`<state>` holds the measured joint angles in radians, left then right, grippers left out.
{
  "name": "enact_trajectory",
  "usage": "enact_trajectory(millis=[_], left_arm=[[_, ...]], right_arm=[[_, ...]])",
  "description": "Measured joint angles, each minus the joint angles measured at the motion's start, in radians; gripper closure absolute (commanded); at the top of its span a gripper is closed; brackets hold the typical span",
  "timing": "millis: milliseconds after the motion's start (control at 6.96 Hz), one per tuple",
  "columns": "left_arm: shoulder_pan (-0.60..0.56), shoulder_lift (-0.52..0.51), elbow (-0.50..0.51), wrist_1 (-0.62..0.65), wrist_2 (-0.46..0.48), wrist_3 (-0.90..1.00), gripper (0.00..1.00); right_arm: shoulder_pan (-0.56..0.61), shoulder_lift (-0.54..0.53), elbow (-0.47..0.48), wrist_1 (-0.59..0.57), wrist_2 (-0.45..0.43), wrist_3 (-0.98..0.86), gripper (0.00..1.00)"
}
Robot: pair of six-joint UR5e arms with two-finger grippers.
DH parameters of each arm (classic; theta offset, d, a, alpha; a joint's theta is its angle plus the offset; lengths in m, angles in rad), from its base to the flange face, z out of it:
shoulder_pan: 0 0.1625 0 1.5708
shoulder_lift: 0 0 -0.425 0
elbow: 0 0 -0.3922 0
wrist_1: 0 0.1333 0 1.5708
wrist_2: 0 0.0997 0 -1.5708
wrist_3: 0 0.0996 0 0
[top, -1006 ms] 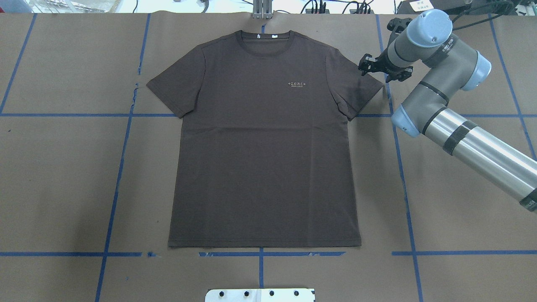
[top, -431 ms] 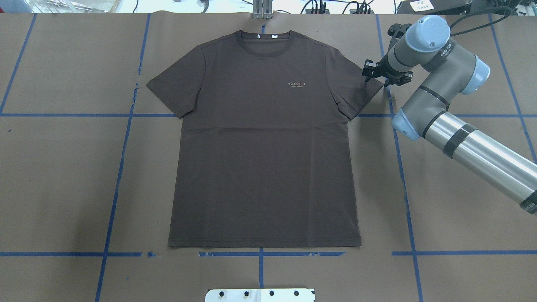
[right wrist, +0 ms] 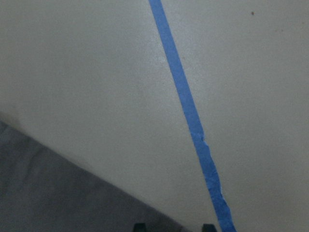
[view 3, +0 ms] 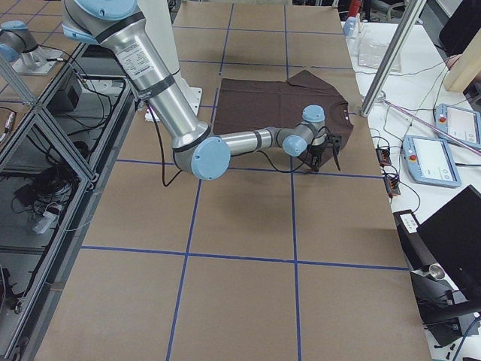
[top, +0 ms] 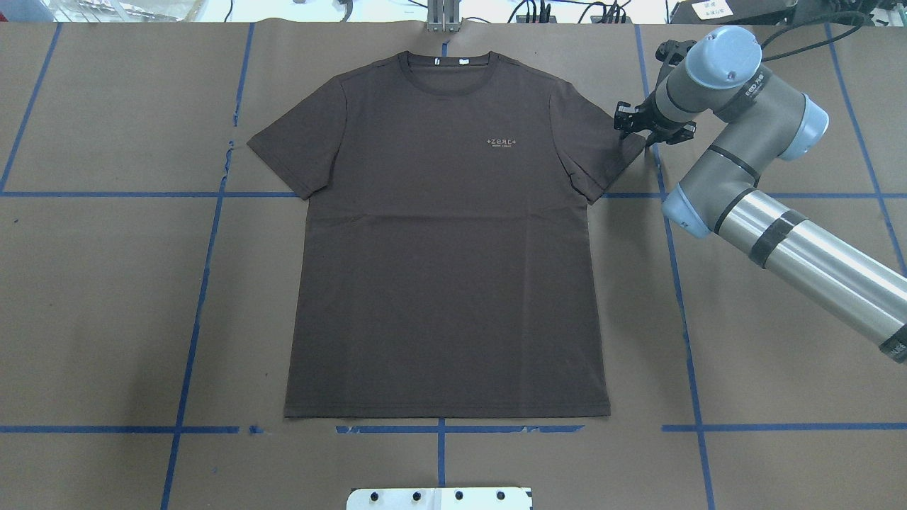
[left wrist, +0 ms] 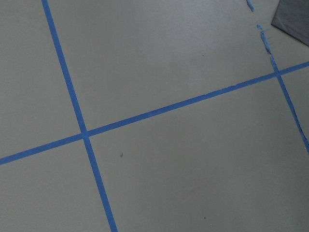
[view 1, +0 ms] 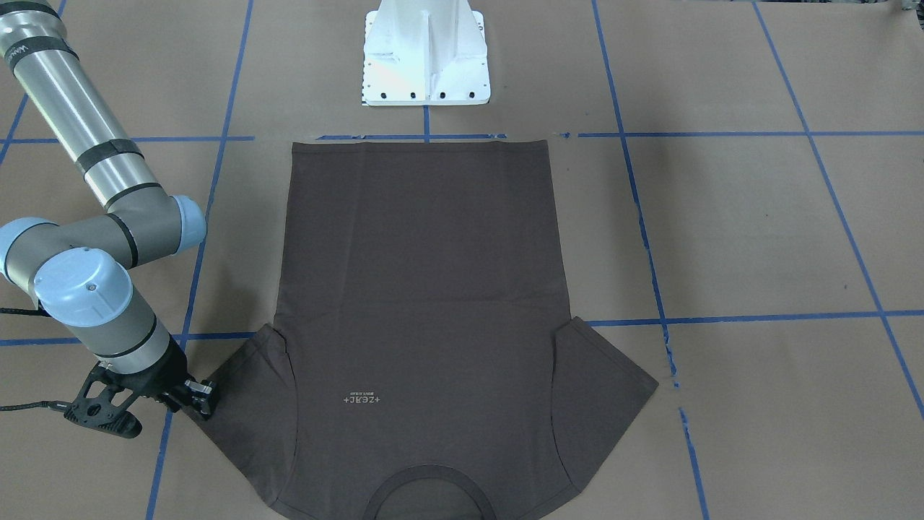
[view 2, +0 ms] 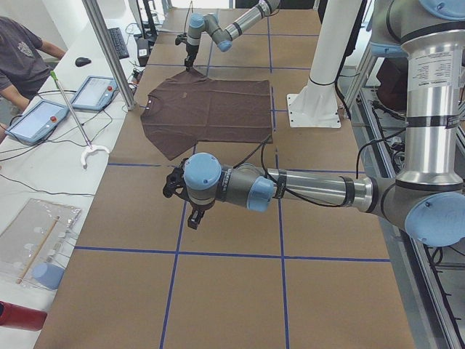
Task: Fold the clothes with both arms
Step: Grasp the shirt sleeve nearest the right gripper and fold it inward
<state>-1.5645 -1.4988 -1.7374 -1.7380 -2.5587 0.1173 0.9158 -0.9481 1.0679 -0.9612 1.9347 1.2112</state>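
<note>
Brown paper (top: 106,319) covers the table, ruled into big squares by blue tape (top: 193,340). Nearest the robot, the white base (top: 439,498) sits at the table's edge. Just beyond it the T-shirt (top: 446,269) lies flat and face up. Its hem (top: 446,414) runs straight along a tape line on the base's side, and both sleeves are spread out.

Off to the robot's left, well apart from the shirt, the left arm (view 2: 312,190) reaches high above bare paper. The left gripper (view 2: 196,218) points down above the table. Only the side view shows it, and I cannot tell whether its jaws are apart or together. Its wrist camera sees a tape crossing and, in the top corner, a tip of dark cloth.

Farther out, the pale logo (top: 503,142) sits on the chest toward the robot's right. At that depth the right arm (top: 801,248) comes in from the right with its elbow bent. The right gripper (view 1: 198,401) is down at the outer corner of the right sleeve (top: 602,142). Its jaws stand apart: in the wrist view one of the fingertips (right wrist: 140,227) is over the cloth and the other over paper. The sleeve edge runs between them, with a tape strip just beside. Whether they touch the cloth cannot be told.

Farthest, the ribbed collar (top: 444,67) with its white labels (top: 464,61) lies toward the table's far edge, by a metal post (top: 443,18).
</note>
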Motion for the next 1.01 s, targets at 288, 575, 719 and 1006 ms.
enact_trajectory(millis=[288,575,719,1006], left_arm=[[0.000,0.000,-0.001,0.000,0.000,-0.001,0.00],[0.000,0.000,-0.002,0.000,-0.001,-0.001,0.00],[0.000,0.000,-0.003,0.000,-0.005,-0.001,0.00],[0.001,0.000,-0.003,0.000,-0.023,0.000,0.00]], right_arm=[[0.000,0.002,0.013,-0.001,0.005,0.005,1.00],[-0.004,0.018,0.022,-0.004,0.008,0.030,1.00],[-0.017,0.051,0.023,-0.005,0.006,0.086,1.00],[-0.058,0.165,-0.021,-0.006,-0.007,0.211,1.00]])
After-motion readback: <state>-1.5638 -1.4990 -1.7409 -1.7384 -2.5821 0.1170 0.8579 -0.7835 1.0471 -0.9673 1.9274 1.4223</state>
